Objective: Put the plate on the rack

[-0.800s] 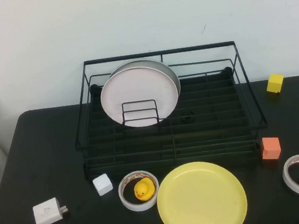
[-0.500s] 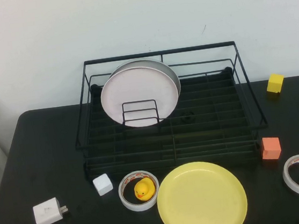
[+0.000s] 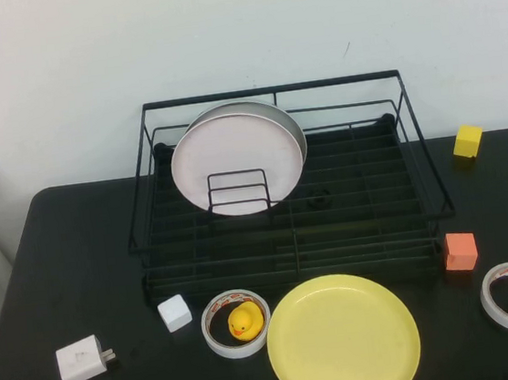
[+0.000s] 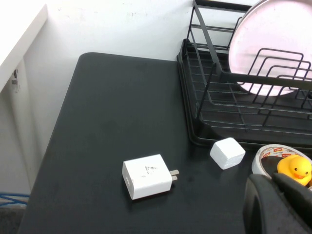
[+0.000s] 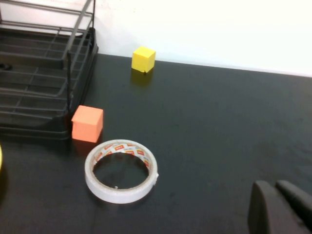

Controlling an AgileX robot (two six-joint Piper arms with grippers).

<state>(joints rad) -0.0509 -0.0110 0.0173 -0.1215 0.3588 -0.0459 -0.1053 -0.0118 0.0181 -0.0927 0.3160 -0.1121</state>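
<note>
The grey plate (image 3: 290,123) hides behind the pink-white plate (image 3: 235,162), only its rim showing. Both grippers, left gripper (image 4: 280,204) and right gripper (image 5: 280,207), are cropped; jaws perhaps together.

Little of the robot shows. The left claw (image 4: 279,204) appears in its wrist view as rounded matte-black fingers with smooth, slightly glossy edges. The right claw (image 5: 280,207) looks alike: two dark, rounded, plain black fingers, no markings visible.
</note>
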